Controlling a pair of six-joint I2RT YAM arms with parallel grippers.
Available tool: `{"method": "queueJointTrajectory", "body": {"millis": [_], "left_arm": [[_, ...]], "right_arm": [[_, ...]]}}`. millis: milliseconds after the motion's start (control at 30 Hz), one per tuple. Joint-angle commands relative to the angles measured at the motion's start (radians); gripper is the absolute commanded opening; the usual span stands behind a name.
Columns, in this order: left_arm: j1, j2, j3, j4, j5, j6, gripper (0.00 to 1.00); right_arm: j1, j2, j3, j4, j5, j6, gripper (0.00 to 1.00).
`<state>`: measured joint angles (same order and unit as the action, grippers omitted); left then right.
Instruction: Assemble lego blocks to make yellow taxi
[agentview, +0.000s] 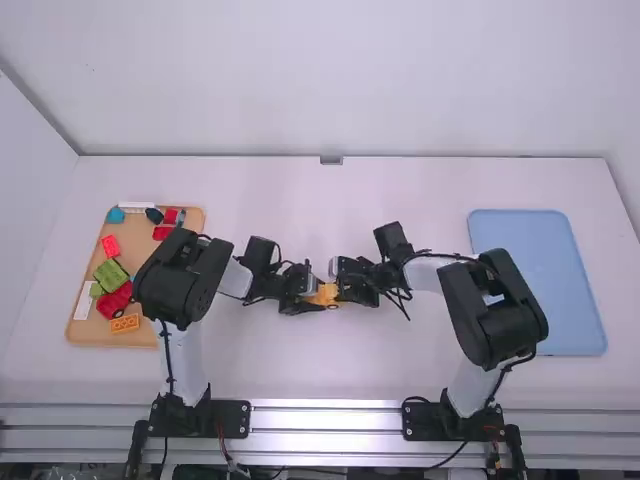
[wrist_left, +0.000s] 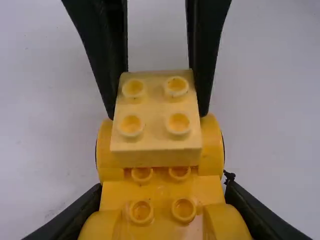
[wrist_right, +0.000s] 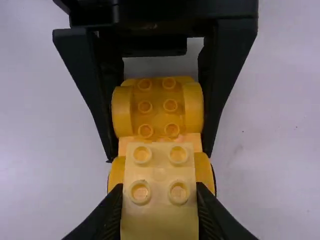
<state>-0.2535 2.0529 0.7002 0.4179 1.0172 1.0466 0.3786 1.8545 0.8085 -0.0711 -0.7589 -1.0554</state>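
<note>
Your left tool (agentview: 318, 300) is clamped on both sides of the yellow car base (wrist_left: 160, 192), near the middle of the desk (agentview: 330, 378). Your right tool (agentview: 342, 291) comes in from 3 o'clock, pinching the pale yellow block (wrist_right: 160, 167) over the base, so the two tools crowd each other there.

Farther out at 9 o'clock you have the wooden tray (agentview: 85, 337). Around its own dial sit a teal piece (agentview: 116, 216) at 11, a red brick (agentview: 111, 246) between 10 and 11, green blocks (agentview: 111, 272) at 9, a red piece (agentview: 115, 300) at 7 and an orange brick (agentview: 125, 324) at 6. Your left arm's black joints cover part of its 3 o'clock side. Well apart, at 3 o'clock, lies the blue tray (agentview: 570, 300), its 9 o'clock edge partly behind your right arm.
</note>
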Motion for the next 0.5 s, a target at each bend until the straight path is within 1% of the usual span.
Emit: {"method": "queueJointTrajectory", "body": {"millis": [0, 133, 267, 400, 467], "left_arm": [[-0.005, 0.021, -0.023, -0.017, -0.091, -0.01, 0.37], [-0.004, 0.021, -0.013, -0.026, -0.092, -0.01, 0.37], [-0.006, 0.021, 0.002, -0.052, -0.092, -0.01, 0.37], [-0.005, 0.021, 0.012, -0.074, -0.092, -0.009, 0.38], [-0.001, 0.021, 0.009, -0.069, -0.091, -0.01, 0.38]], "right_arm": [[0.002, -0.002, 0.011, -0.027, 0.028, -0.039, 0.22], [0.0, -0.002, 0.009, -0.023, 0.027, -0.048, 0.22], [0.002, -0.002, 0.008, -0.016, 0.027, -0.042, 0.28], [0.002, -0.001, 0.009, -0.012, 0.022, -0.045, 0.28], [0.002, -0.002, 0.009, -0.011, 0.016, -0.045, 0.27]]}}
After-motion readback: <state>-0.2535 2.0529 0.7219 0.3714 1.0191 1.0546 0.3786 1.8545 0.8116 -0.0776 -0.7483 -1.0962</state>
